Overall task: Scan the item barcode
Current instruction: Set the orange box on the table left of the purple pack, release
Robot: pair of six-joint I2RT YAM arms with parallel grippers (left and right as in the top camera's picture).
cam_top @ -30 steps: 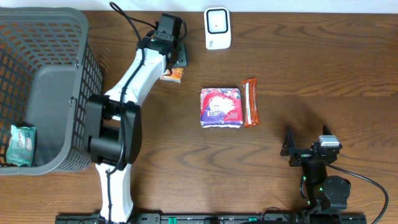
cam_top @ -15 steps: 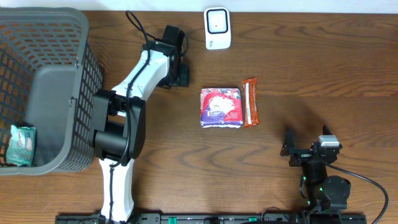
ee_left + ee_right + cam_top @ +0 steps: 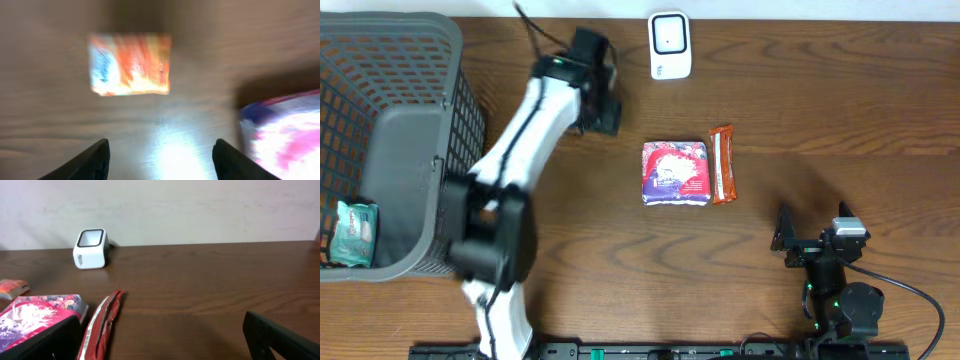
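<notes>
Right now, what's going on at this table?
The left arm moves over the table, blurred overhead. The left gripper is open and empty, hovering above a small orange packet lying on the table. A pink-and-purple pack and an orange bar lie mid-table. The right gripper sits open at the side, holding nothing. No item is held up to the scanner.

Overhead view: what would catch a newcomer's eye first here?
The white left arm, blurred, stretches up the table toward the far edge, its open left gripper by an orange packet. Left of it stands a big grey basket. A pink-and-purple packet lies mid-table, in front of the white scanner.
</notes>
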